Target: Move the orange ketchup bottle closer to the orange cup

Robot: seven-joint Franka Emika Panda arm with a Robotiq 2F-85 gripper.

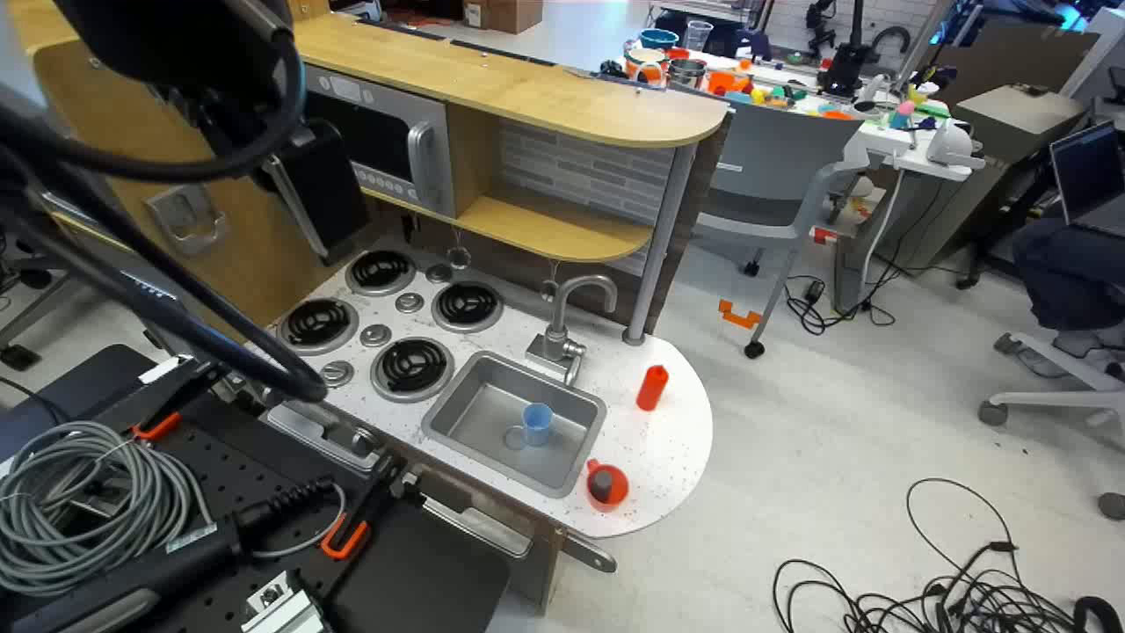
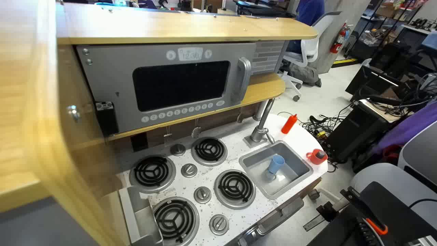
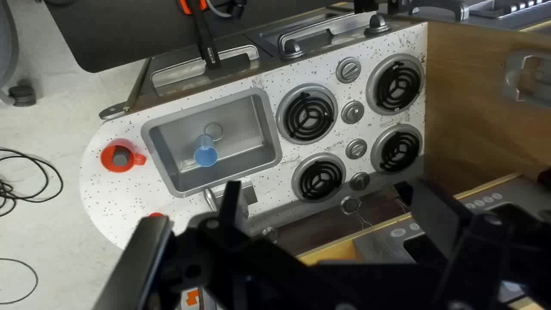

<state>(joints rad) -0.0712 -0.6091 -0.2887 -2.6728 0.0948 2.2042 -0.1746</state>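
Note:
The orange ketchup bottle [image 1: 652, 389] stands upright on the white countertop's rounded end, right of the faucet; it also shows in an exterior view [image 2: 289, 124]. In the wrist view only a bit of its red top [image 3: 156, 214] shows past my gripper. The orange cup [image 1: 618, 490] sits near the counter's front edge beside the sink, apart from the bottle, with a dark round object in it. It also shows in an exterior view [image 2: 314, 159] and in the wrist view [image 3: 108, 160]. My gripper [image 3: 319, 187] is open and empty, high above the counter, away from both.
A sink [image 1: 457, 440] holding a blue cup [image 1: 537, 422] lies left of the orange cup. A faucet [image 1: 559, 325] rises behind it. Stove burners [image 2: 235, 188] fill the counter's other half. A microwave [image 2: 109, 68] and wooden shelf [image 1: 562, 229] overhang the back. A post [image 1: 659, 255] stands behind the bottle.

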